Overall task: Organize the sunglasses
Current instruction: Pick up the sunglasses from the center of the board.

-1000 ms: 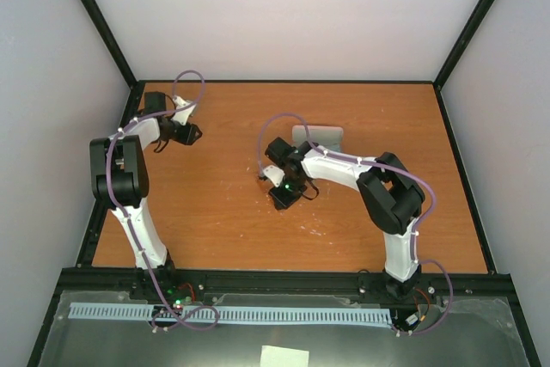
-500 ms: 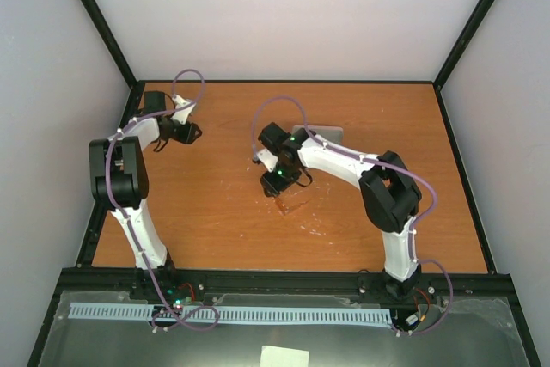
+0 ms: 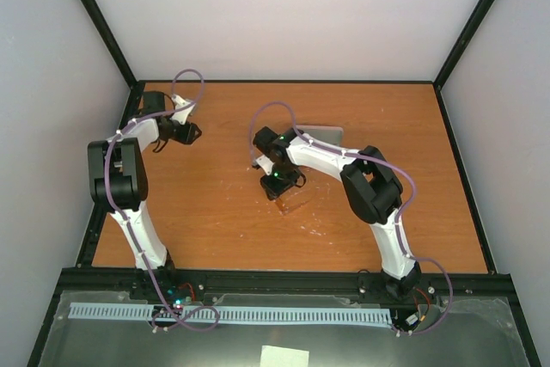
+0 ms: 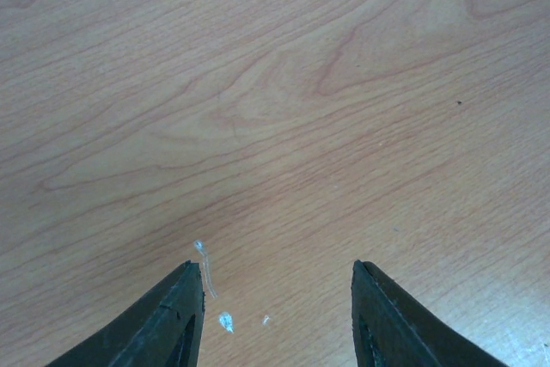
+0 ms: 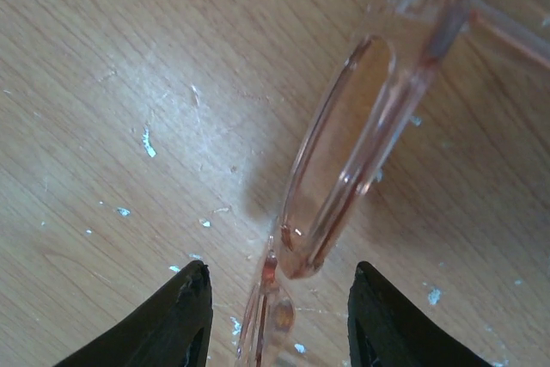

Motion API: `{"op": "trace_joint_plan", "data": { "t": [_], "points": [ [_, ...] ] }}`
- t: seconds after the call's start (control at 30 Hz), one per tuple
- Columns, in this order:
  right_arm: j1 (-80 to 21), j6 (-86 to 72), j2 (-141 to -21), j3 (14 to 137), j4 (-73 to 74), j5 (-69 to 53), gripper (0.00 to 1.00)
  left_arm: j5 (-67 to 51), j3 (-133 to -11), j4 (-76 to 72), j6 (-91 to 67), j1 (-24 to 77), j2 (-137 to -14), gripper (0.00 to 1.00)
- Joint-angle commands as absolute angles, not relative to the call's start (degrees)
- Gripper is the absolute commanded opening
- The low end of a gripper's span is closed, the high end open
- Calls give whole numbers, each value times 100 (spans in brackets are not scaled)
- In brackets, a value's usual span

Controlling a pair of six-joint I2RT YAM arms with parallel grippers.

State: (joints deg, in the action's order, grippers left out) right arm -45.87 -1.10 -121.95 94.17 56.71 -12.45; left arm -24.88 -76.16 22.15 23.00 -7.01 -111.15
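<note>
Right wrist view: the sunglasses [image 5: 344,143] stand on the edge of their frame on the desk [image 5: 103,83]. One amber lens faces us edge-on, and one thin arm runs off toward the upper right. The lower part of the frame passes down between the fingers [image 5: 185,315] of the right gripper [image 5: 275,315]. These fingers stand apart with a gap on each side of the frame, so they grasp nothing. White flecks dot the wood around them.

Left wrist view: the left gripper [image 4: 271,315] hovers over bare wood, its fingers parted and nothing between them.

Top external view: the left gripper sits near the far left corner of the desk, well apart from the work. The right gripper hangs over the middle of the desk. We can only faintly make out the sunglasses just on its near side. A grey glasses case lies toward the far edge, partly hidden behind the right arm.

We judge that the step in hand is taking hold of the sunglasses to tidy them. The next move seems to call for a gentle, centred closing on the thin frame, since it is tilted on its edge and could tip or slide if one finger touches first. We cannot tell from here whether both arms are folded.
</note>
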Motion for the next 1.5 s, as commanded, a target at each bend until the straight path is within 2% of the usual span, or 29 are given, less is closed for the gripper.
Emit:
{"op": "trace_joint_plan", "data": {
  "t": [0.0, 0.07, 0.43, 0.53, 0.7, 0.83, 1.0, 1.23, 1.33, 1.47],
  "points": [
    [-4632, -114, -12330, 9521, 5931, -1106, 41, -2563, -7555, 2061, 2253, -700, -10925, 49],
    [-4640, -147, -12401, 9546, 5920, -1160, 38, -2579, -7540, 2052, 2234, -701, -10931, 49],
    [-4722, -327, -12717, 9727, 5804, -1335, 35, -2651, -7497, 1978, 2145, -694, -10938, 49],
    [-4746, -375, -12796, 9845, 5797, -1364, 26, -2670, -7493, 1969, 2133, -689, -10936, 48],
    [-4753, -478, -12792, 10114, 5893, -1465, 3, -2859, -7421, 2023, 2136, -666, -10849, 48],
    [-4746, -565, -12595, 10681, 6049, -1691, 3, -3432, -7302, 2097, 2119, -589, -10570, 48],
    [-4559, -801, -11955, 11244, 5983, -3161, 3, -4342, -7444, 2260, 1982, -378, -10170, 48],
    [-3755, -2095, -10468, 10099, 3876, -5805, 3, -5563, -8282, 2146, 965, -158, -9857, 48],
    [-3594, -2475, -10203, 9886, 3344, -6448, 3, -5808, -8633, 1973, 584, -29, -9870, 48],
    [-3577, -2452, -10216, 9854, 3392, -6887, 3, -5940, -8956, 1607, 82, 167, -9908, 48]
  ]
}}
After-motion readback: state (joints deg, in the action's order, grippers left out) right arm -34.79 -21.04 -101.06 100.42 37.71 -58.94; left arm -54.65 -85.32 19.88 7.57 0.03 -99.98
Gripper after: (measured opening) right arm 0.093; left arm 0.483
